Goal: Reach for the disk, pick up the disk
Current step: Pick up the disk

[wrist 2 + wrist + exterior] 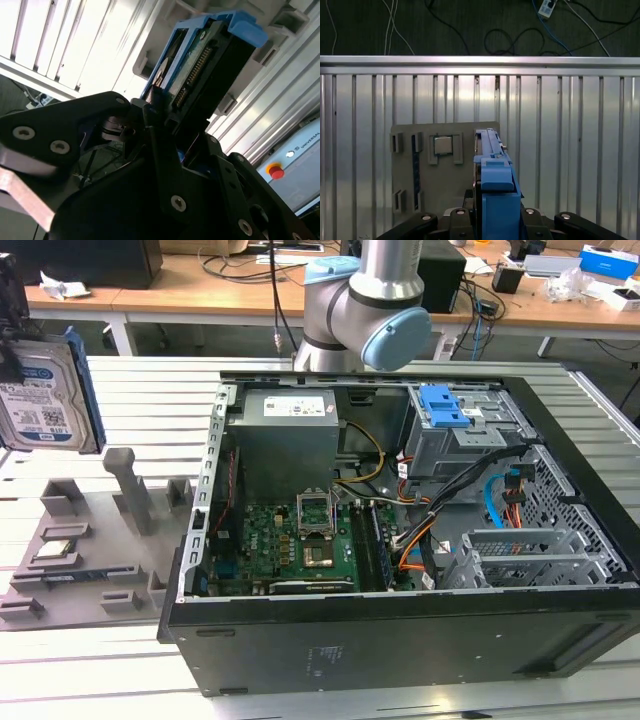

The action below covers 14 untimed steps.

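The disk [45, 400] is a silver hard drive with a white-and-blue label and a blue bracket. It hangs upright in the air at the exterior view's far left, above the grey fixture plate [90, 560]. In both wrist views my gripper [161, 117] is shut on the disk [205, 65], its black fingers clamped on both faces. The first wrist view looks down the disk's blue bracket edge [495, 190], held between the gripper [495, 220] fingers and well above the fixture plate [445, 195].
An open computer case [400, 640] holds a motherboard, cables and a grey drive cage with a blue latch [447, 405]. A small grey chip [443, 145] sits in the fixture plate. The ribbed metal table [570, 150] lies below. The arm's base [365, 310] stands behind the case.
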Motion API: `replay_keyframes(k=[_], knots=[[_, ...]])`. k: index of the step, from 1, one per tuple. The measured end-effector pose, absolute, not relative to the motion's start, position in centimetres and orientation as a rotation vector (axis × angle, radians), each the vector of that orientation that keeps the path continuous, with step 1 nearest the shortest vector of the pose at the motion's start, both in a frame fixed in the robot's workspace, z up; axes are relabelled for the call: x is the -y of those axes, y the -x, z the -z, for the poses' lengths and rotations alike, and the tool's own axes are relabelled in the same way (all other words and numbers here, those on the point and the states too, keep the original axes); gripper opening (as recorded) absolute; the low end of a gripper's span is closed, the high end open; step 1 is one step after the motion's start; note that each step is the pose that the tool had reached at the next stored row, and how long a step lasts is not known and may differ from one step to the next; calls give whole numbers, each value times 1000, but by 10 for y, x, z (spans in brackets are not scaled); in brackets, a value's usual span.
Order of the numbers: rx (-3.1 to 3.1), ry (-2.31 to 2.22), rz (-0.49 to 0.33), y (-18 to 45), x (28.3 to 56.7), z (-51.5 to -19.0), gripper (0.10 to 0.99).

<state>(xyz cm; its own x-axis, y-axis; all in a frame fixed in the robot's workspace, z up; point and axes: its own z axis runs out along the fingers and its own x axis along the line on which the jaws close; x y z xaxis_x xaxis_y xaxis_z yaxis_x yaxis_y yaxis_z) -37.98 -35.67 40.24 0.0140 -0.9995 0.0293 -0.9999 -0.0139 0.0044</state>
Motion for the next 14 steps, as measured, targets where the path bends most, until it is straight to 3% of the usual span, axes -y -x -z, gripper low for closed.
replay_keyframes(k=[14], knots=[[2189, -2220, -28, 380, 357, -436, 361]])
